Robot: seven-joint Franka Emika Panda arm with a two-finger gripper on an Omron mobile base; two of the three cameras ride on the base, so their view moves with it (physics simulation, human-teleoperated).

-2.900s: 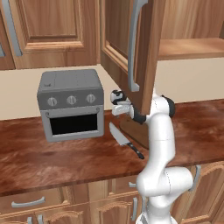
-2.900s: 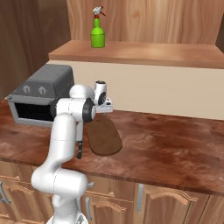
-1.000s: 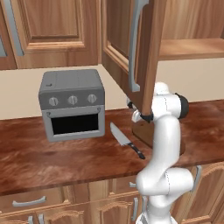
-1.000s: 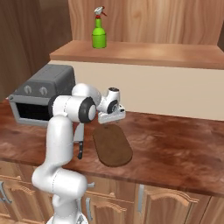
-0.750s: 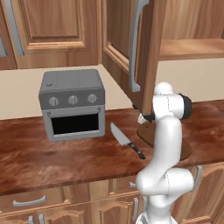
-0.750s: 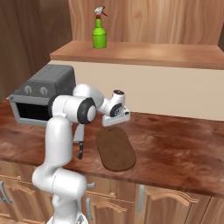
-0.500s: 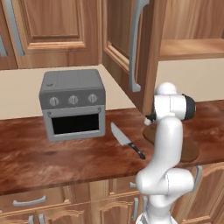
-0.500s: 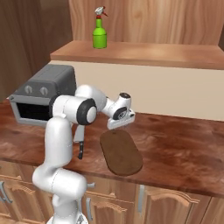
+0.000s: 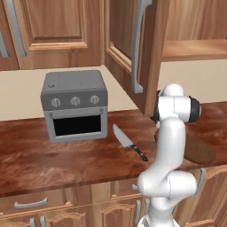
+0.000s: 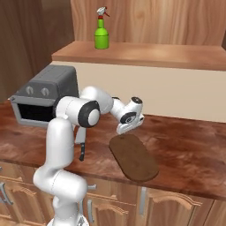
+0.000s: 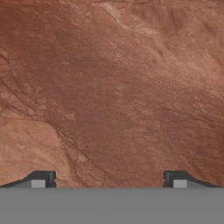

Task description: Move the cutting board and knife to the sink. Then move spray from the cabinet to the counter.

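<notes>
The dark-brown cutting board lies on the counter, and its edge peeks out behind my arm. My gripper hovers just above the board's far end, open and empty. In the hand view the fingertips stand wide apart over red-brown wood grain. The knife lies left of the arm, blade toward the oven; its black handle shows beside my arm. The green spray stands upright on the shelf of the open cabinet.
A grey toaster oven sits at the back left of the counter. The open cabinet door with its long grey handle hangs just left of my arm's elbow. Lower cabinet fronts run below the counter edge.
My hand has swung right from near the oven to the far end of the cutting board and tipped down toward it. The jaws stayed open. The board has shifted right and toward the counter's front edge; knife and spray have not moved.
</notes>
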